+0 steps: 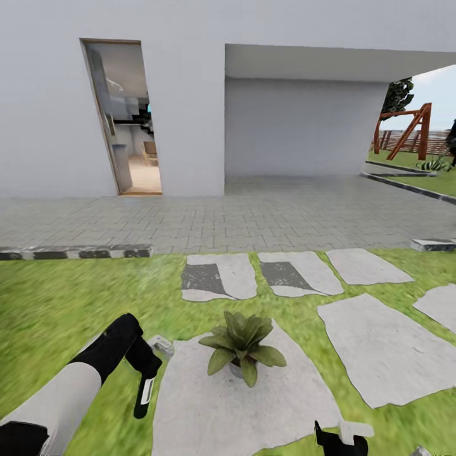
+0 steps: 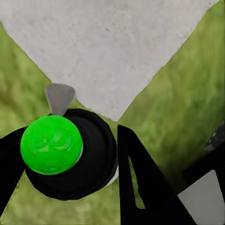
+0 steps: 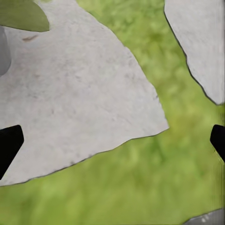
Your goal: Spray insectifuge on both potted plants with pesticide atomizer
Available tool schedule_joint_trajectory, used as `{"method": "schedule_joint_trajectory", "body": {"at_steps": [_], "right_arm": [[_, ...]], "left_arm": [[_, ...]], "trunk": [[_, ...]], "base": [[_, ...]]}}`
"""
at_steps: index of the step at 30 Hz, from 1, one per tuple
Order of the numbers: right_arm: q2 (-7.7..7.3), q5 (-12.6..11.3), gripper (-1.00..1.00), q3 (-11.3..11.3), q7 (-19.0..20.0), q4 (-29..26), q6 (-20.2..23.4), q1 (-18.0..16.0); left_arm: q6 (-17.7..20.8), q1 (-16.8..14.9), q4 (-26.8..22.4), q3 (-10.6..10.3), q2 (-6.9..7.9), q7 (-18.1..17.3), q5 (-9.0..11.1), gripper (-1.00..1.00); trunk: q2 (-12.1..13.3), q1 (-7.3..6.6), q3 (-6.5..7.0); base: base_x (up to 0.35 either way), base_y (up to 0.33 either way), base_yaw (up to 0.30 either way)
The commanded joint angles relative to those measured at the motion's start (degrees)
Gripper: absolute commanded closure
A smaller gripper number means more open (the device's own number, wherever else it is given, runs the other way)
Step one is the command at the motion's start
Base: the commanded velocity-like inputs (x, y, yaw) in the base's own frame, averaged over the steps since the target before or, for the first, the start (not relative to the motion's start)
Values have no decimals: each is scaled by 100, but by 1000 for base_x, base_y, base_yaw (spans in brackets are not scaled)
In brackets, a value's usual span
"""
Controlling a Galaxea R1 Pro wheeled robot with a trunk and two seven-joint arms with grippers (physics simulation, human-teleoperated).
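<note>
Spray may miss: left hand [image 1: 144,380] grips the bottle [image 1: 146,391] pointing down, with the plant [image 1: 242,345] beside it; right hand [image 3: 112,140] open.

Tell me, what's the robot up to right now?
Left gripper shut on pesticide atomizer. Right gripper open. Potted plant just ahead on stepping stone.
</note>
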Motion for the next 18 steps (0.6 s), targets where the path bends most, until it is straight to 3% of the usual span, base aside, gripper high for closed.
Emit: {"method": "schedule_joint_trajectory", "body": {"at_steps": [1,9,13,16,18], "right_arm": [[1,-48,-100,5,16,6,-21,-5],[1,-48,-100,5,16,10,-21,-5],[1,-37,-100,7,37,14,-21,-5],[1,-24,-100,13,57,15,-21,-5],[-3,-22,-100,20,65,15,-21,-5]], "left_arm": [[37,-7,-14,-19,9,-56,-44,100],[49,-2,-5,-39,7,-60,-36,100],[29,39,47,-51,15,-64,-38,100],[-2,59,70,-52,16,-93,-214,100],[-21,73,73,-57,16,-302,-434,100]], "trunk": [[-2,2,-6],[-2,2,-6],[-2,2,-6],[-2,2,-6],[-2,2,-6]], "base": [[297,0,-300],[330,0,-292],[200,0,-77],[22,0,-6],[4,0,-1]]}}
